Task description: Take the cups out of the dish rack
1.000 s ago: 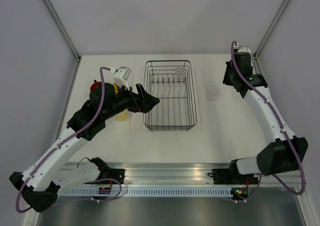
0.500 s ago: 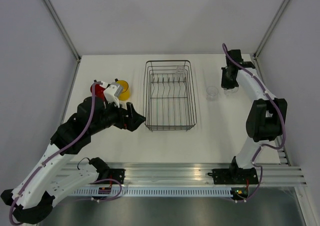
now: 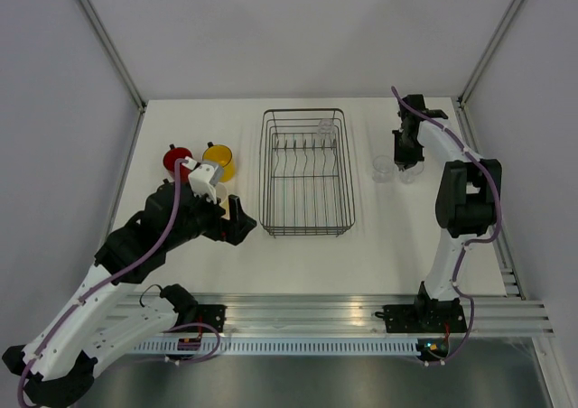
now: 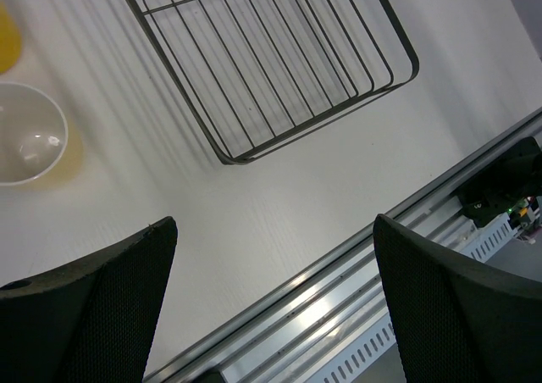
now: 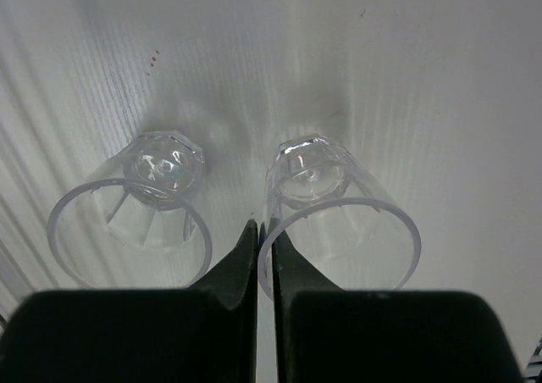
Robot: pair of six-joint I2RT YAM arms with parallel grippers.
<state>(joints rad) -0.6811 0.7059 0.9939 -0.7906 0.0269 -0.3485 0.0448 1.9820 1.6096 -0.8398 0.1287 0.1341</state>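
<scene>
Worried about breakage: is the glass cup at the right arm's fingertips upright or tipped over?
Upright: the right wrist view looks down through the tumbler's open rim to its base on the table.

Seen from above, your dish rack (image 3: 308,233) sits mid-tabletop (image 3: 298,264), with one clear tumbler (image 3: 325,126) in its 1 o'clock corner. At the rack's 9 o'clock, the red mug (image 3: 175,159) and orange-yellow mug (image 3: 219,159) stand side by side. Your left tool (image 3: 238,220) sits near the 7 o'clock corner. At 3 o'clock, two tumblers (image 3: 384,168) stand beside your right tool (image 3: 404,155).
</scene>
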